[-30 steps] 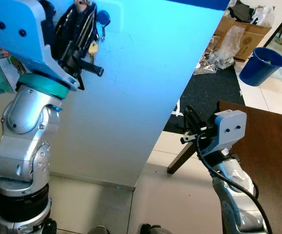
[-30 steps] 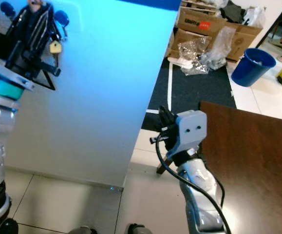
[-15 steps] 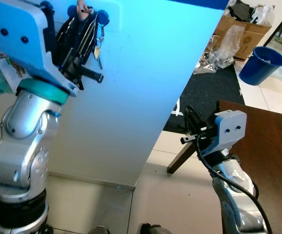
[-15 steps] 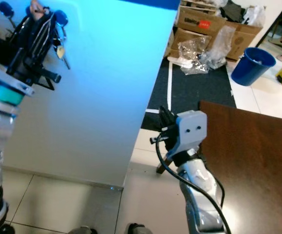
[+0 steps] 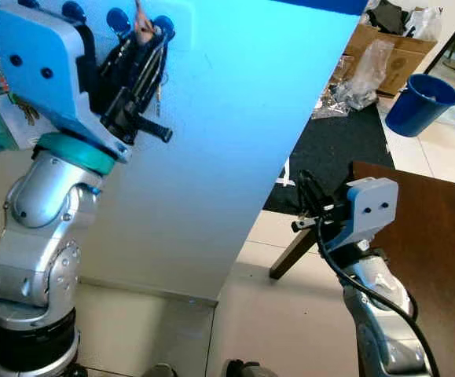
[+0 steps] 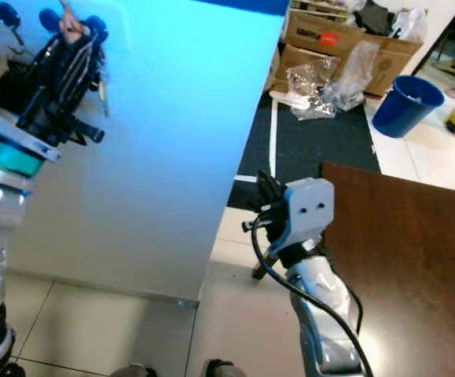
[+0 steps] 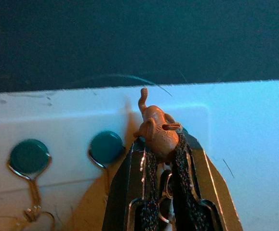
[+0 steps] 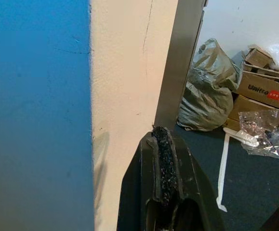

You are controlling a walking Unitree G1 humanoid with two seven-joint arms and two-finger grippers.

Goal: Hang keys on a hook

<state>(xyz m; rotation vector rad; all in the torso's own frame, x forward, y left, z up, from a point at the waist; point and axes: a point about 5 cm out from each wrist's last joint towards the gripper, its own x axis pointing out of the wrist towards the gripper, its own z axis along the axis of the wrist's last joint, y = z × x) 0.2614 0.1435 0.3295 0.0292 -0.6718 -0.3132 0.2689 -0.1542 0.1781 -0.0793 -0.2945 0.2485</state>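
Keys (image 5: 158, 69) with an orange elephant charm (image 7: 156, 131): we are holding them in the left gripper (image 7: 162, 150), its jaws pinching the charm, raised against the white wall panel (image 5: 243, 126) at eleven o'clock in the head view. Round blue hooks (image 7: 105, 147) are sitting on the panel just beside the charm, at its nine o'clock in the wrist view. Right gripper (image 5: 304, 196): we are keeping it at three o'clock, jaws pressed together, near the brown surface (image 5: 439, 236). Blue bucket (image 5: 421, 104): standing at two o'clock.
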